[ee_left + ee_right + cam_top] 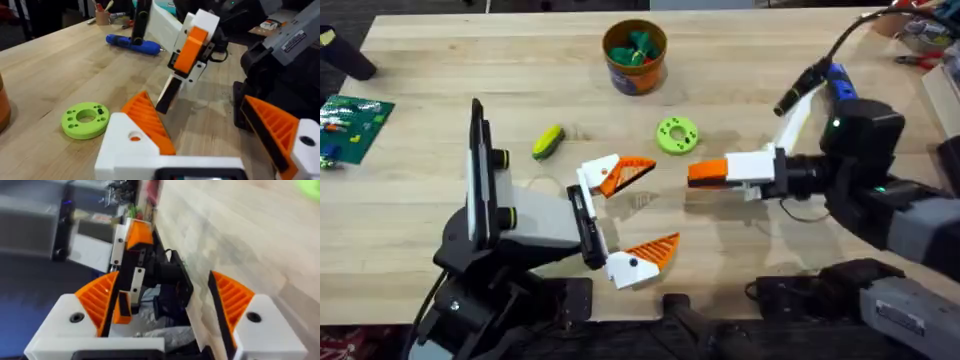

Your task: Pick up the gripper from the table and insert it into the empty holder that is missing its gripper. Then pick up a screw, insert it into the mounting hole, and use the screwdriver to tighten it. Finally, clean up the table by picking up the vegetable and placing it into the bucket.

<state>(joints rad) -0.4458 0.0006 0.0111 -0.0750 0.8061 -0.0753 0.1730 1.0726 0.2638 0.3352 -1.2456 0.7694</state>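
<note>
2 claws, both wide, nothing held. My right claw is rolled on its side, so from overhead its 2 fingers stack and read as 1 orange wedge; the right wrist view shows them well apart. My left claw carries the holder.

The gripper looks already seated on the far end of that crossbar, opposite the matching finger with the dark dot. Its long axis points at my right claw, tip near tip with a short bare gap between, and the 2 are roughly in line.

Key relation: the mounting hole in its white base reads open, no dark screw head like its twin has. So my call is that the screw is next. I can't pick out a screw on the table.

The screwdriver lies behind my right claw, back past the wrist and well apart from my left, so the right arm is nearer. Its tip points roughly toward the table's near edge.
</note>
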